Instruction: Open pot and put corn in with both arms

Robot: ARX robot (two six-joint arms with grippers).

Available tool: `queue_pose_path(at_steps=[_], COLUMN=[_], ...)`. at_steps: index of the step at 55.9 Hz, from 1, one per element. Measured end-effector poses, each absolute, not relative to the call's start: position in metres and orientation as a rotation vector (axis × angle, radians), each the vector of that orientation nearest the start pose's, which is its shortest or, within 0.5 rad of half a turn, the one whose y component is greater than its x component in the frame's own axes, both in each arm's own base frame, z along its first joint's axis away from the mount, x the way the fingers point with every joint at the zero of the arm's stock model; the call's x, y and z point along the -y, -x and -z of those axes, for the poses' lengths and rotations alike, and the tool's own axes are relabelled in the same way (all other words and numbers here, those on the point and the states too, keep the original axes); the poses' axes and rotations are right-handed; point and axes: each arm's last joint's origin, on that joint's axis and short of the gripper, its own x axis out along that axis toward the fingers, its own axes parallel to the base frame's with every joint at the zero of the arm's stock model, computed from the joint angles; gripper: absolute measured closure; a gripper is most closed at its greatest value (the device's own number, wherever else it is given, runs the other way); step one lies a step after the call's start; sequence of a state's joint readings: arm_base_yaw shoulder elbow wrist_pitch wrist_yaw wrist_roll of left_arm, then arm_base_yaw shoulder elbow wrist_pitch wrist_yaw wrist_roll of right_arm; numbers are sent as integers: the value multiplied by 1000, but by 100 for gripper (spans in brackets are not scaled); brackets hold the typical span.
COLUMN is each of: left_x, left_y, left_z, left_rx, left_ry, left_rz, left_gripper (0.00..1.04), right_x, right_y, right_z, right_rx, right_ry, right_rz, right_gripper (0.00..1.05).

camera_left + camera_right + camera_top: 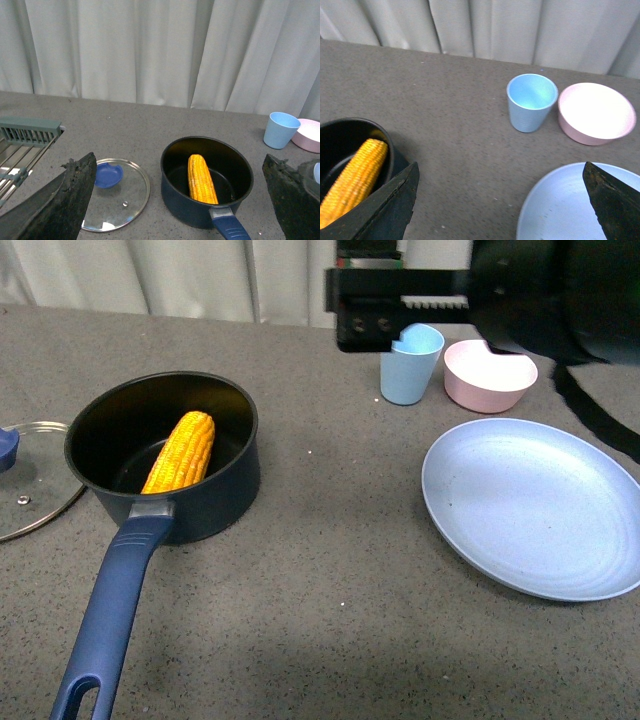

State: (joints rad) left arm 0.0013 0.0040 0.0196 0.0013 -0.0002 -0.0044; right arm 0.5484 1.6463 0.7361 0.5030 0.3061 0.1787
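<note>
Grey speckled tabletop (340, 580), backed by pale pleated curtains (150, 50). Pale blue plate (535, 505) at the right, bare. Dark navy pot (165, 455) at the left, uncovered, its long blue handle (110, 625) pointing toward the near edge. Glass lid (116, 194) with a blue knob, flat on the tabletop just beside the pot on its left. Right arm (500, 300), black, raised over the far right; right gripper (495, 200) with both fingers spread wide, holding nothing. Left gripper (175, 200) likewise spread apart and empty. Pink bowl (489, 375) just beside a pale blue cup (410, 365), at the far edge. Corn (181, 452), yellow-orange, lying slantwise inside the pot. Grey rack (25, 145), partly seen beyond the lid.
</note>
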Motion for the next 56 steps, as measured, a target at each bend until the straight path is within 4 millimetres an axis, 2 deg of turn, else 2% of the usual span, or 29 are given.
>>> queue_pose_path(at_steps=[9,15,18,21,24,30,35,41,56], left_x=[0,0,0,0,0,0,0,0,0], left_y=[-97,-97,-97,-97,-97,-97,-97,-97,-97], left_z=[-170,-170,-170,-170,-170,-170,-170,-170,-170], left_rx=[17,17,17,17,16,17,17,17,17], left_ry=[4,4,4,4,4,4,4,4,4], left_rz=[-1,-1,-1,0,-3,-2,-1,-1,-1], left_gripper=[6,6,6,6,6,6,6,6,6], right_x=[-128,-120,-115,-100,-82,-65,-46,-37,-18], right_y=[-259,-257,-255,-243,-230,-213,-196,-185,-158], right_z=[-167,-163,-159,-152,-158,-163,-160,-161,-162], right_rx=[-381,-377,-262,-137,-37,-5,-24,-20,-17], right_ry=[62,81,70,31,-5,-7,3,5,2], right_rz=[-140,-104,-42,-21,-2,-15,1,-7,-2], right_gripper=[9,10,18,30,45,64,87,104,104])
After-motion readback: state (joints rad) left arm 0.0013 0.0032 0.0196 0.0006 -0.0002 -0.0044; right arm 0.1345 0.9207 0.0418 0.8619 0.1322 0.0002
